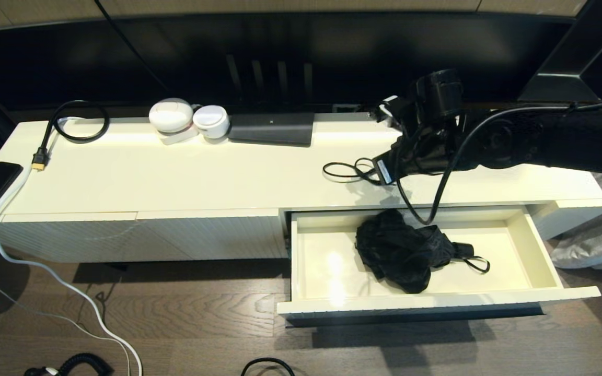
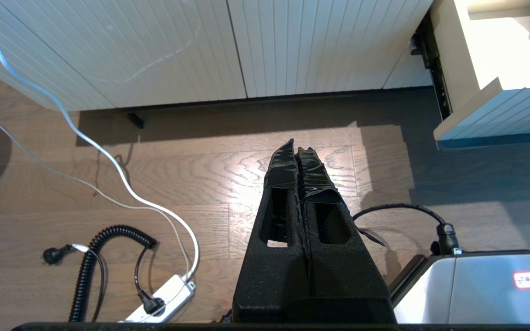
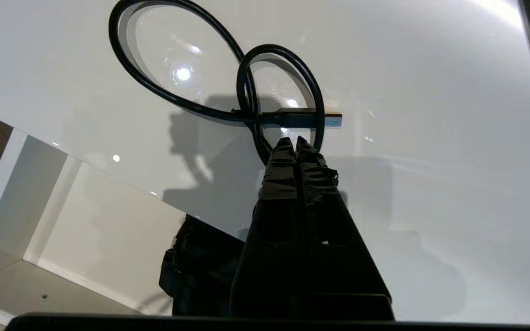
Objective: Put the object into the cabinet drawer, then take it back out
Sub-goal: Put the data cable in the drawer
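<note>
Only the left wrist view is showing the left gripper (image 2: 298, 151), hanging over the wood floor (image 2: 200, 184) with fingers pressed together, empty. The cabinet drawer (image 1: 536, 250) is standing pulled open, and the black object (image 1: 403, 249) is lying crumpled in its middle. The right gripper (image 3: 295, 143), fingers pressed together and holding nothing, is hovering over the cabinet top (image 1: 201, 172) near its front edge, by a looped black cable (image 3: 228, 99), above and behind the object.

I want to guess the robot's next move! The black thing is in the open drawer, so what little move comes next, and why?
Probably the right gripper, shut and empty above the cabinet top, should open and dip toward the black bundle lying in the open cabinet drawer. It is already in, so it looks ready to be taken back out.
</note>
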Motion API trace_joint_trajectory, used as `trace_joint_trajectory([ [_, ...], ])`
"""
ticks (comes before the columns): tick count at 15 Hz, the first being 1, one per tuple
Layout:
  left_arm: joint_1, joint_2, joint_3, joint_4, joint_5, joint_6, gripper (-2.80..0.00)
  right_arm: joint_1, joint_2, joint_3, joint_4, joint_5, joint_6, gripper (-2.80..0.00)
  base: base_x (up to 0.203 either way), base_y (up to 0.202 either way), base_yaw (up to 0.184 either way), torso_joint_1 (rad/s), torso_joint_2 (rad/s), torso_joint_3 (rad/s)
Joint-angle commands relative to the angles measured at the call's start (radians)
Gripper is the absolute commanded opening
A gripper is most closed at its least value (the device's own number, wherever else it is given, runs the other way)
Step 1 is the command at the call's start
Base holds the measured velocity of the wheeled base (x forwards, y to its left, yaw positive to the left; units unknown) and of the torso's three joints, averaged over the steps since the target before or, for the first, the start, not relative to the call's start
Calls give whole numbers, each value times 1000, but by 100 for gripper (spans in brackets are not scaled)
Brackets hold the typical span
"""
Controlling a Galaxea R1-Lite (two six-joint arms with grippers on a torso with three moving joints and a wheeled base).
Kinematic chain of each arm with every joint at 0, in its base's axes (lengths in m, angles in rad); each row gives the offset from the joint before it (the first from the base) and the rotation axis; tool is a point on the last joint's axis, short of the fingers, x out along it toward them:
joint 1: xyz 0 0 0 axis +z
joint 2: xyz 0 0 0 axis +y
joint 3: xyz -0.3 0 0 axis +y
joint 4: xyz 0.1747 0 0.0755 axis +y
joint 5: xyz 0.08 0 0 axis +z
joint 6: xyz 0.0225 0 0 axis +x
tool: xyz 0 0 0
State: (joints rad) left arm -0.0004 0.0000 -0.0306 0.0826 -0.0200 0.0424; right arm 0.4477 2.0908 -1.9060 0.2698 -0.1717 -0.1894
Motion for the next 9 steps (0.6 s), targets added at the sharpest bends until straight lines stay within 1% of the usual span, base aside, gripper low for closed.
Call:
trace_joint_trajectory([
  [1, 0, 0, 0, 0, 0, 1, -280, 0, -28, 6, 6, -2, 5, -280, 0, 0, 0, 0, 0, 0],
  [5, -1, 0, 0, 0, 0, 1, -280, 0, -28, 28, 28, -43, 2, -280, 0, 0, 0, 0, 0, 0],
  [6, 0, 0, 0, 0, 0, 1, -280, 0, -29, 30, 28, -43, 2, 0, 0, 0, 0, 0, 0, 0],
  [9, 0, 0, 0, 0, 0, 1, -280, 2, -26, 29, 12, -43, 6, 0, 0, 0, 0, 0, 0, 0],
])
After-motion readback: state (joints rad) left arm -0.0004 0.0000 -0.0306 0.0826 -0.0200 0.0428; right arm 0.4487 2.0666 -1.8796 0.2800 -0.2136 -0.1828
